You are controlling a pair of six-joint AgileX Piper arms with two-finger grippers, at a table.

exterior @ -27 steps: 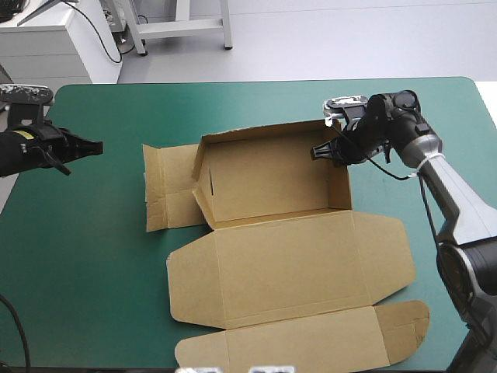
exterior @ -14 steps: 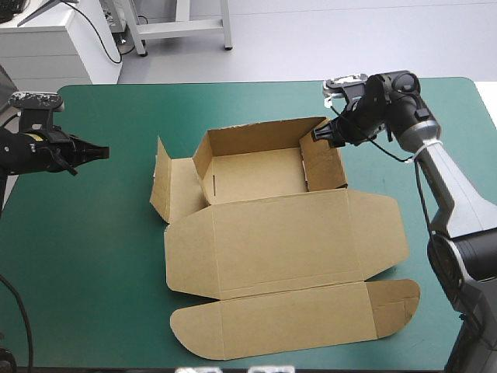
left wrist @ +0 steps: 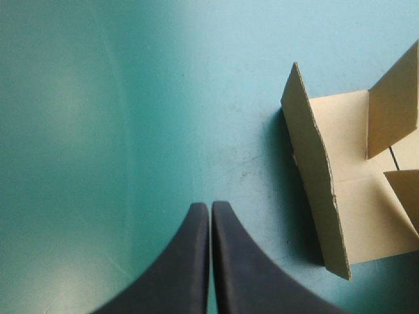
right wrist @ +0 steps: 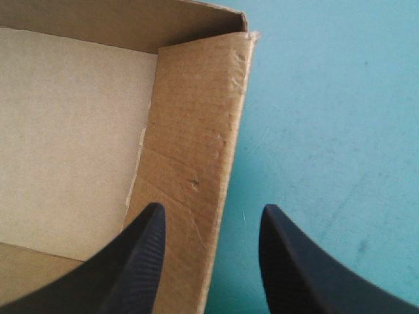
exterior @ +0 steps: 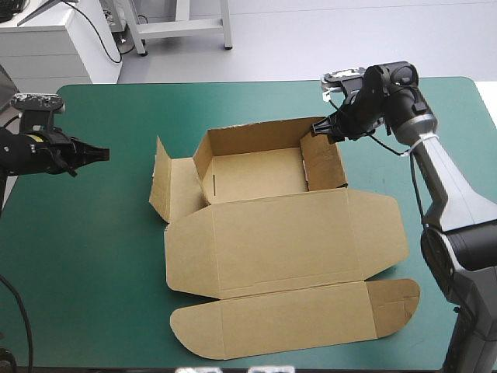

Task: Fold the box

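Note:
The brown box (exterior: 256, 175) sits mid-table as an open tray, its back, left and right walls raised. Its lid (exterior: 279, 241) lies flat toward the near edge, ending in a rounded tuck flap (exterior: 295, 318). My right gripper (exterior: 321, 130) is open at the far right corner. In the right wrist view that gripper (right wrist: 213, 216) straddles the right wall (right wrist: 196, 124), one finger inside the tray and one outside. My left gripper (exterior: 99, 154) is shut on nothing, well above the cover, left of the box. In its own view the left gripper (left wrist: 209, 208) points at bare cover, with the upright left flap (left wrist: 314, 176) off to the right.
A strip of bare teal-green cover (exterior: 124, 167) lies between the left gripper and the box's left flap (exterior: 161, 183). The table's far edge (exterior: 256, 81) runs a short way behind the box. The lid's tuck flap reaches close to the near edge.
Earlier the tray stood more open, its left flap flat. The right wall has come upright, the left flap has risen and the box has shifted. The right gripper has risen a little and opened since; the left has barely moved.

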